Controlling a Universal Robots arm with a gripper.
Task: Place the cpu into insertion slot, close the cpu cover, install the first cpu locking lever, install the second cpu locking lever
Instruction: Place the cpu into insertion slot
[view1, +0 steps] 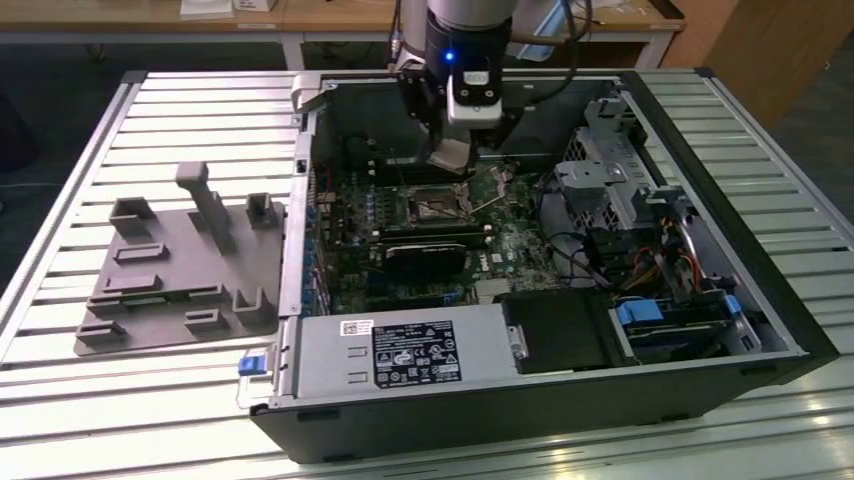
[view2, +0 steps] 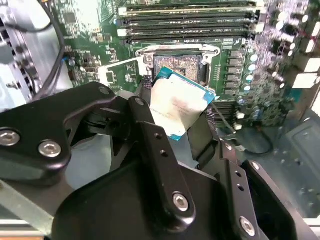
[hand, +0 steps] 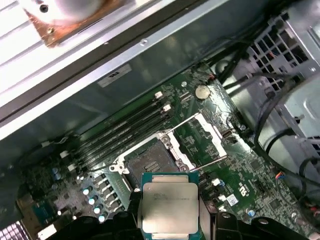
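The cpu (hand: 169, 206) is held between the jaws of the gripper (view2: 176, 116), which are closed onto two opposite edges of the chip and are no wider apart than the chip itself. The chip is carried above the motherboard (hand: 250, 185) inside the opened computer case (view1: 534, 410), and no contact with the board is seen. The insertion slot (hand: 148, 160) lies just beyond the jaw tips, bare and unoccupied, so the first step is judged to be under way but not finished. The cpu cover (hand: 212, 132) is swung open and lies on the side of the slot toward the metal cage, well clear of the jaws. A thin locking lever (hand: 210, 163) is seen released beside the cover, nearer the jaws than the cover's outer edge; a second lever cannot be made out with certainty. The seating of the chip, the closing of the cover and the fastening of both levers are therefore judged not yet done.
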